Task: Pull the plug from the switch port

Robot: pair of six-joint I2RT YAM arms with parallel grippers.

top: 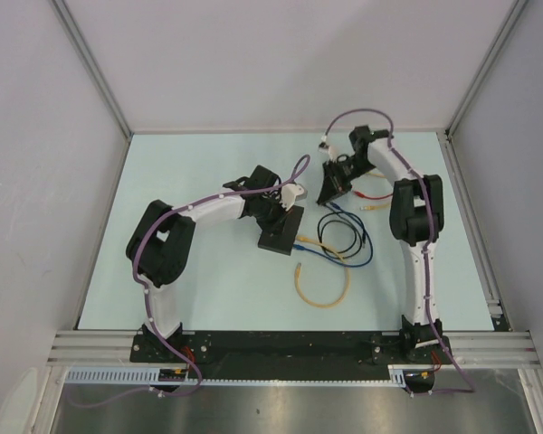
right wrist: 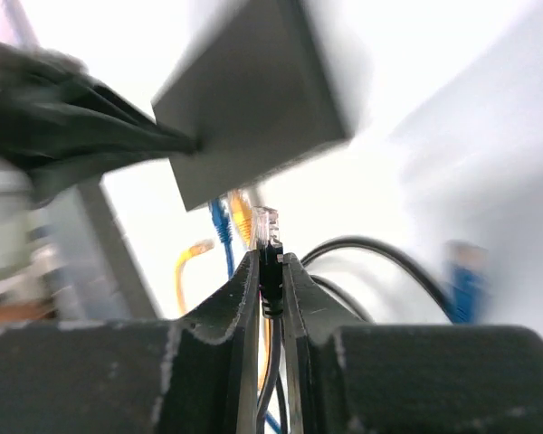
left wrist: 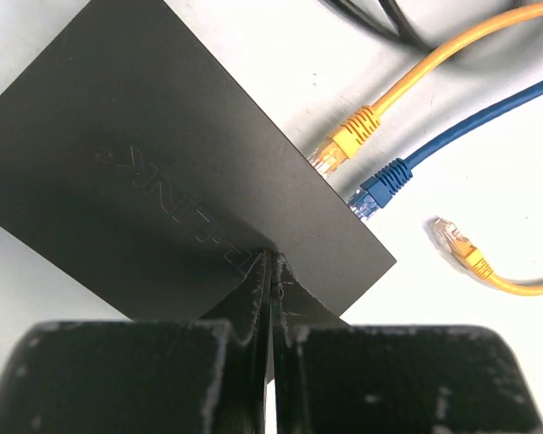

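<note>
R tool (right wrist: 270, 262) pinching black plug (right wrist: 265, 226), already free of switch (right wrist: 253, 99). L tool (left wrist: 271, 271) pressed together, pinning switch mid-surface (top: 217, 298). Yellow plug (left wrist: 339, 149) and blue plug (left wrist: 376, 190) seated beyond. Risk, imo: black cable (right wrist: 371, 246) snags and drags switch if L slips.

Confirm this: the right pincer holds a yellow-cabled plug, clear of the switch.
One detail is wrong: the cable is black, not yellow. The right pincer holds a black-cabled plug, clear of the switch, as the right wrist view shows.
</note>
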